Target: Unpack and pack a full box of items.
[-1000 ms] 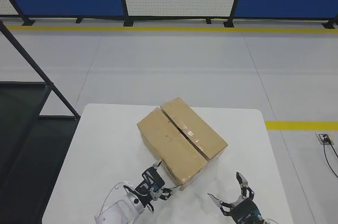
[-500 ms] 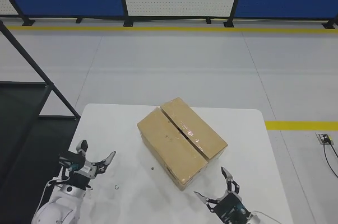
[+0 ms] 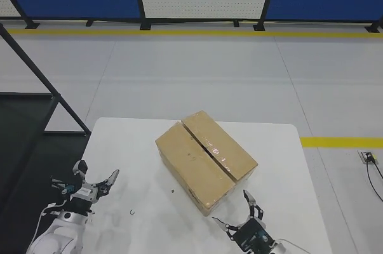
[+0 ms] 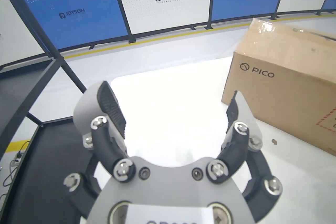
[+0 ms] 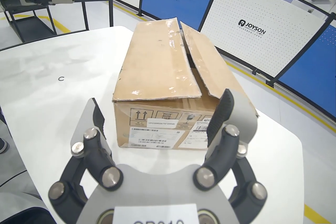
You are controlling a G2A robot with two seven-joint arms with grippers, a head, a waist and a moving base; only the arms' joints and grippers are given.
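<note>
Now your left claw (image 3: 97, 171), wide and empty, has backed away: the box (image 3: 204, 159) lies well off to its right. Your right claw (image 3: 232, 209), also wide, has moved in, box just ahead. It sits unopened, so unpacking hasn't begun.

barcode labels (image 5: 155, 134) on box (image 5: 162, 70), handling symbols (image 5: 141, 114), panel logos (image 5: 252, 26)

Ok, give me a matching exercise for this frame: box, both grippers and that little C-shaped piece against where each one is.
1 box
2 left gripper
3 right gripper
4 C-shaped piece

A near the table's left edge, jaws open
B mid-table, flaps folded over
C facing the box's labelled end, jaws open
D bare tabletop between left gripper and box

Pairs: 1-B, 2-A, 3-C, 4-D.
</note>
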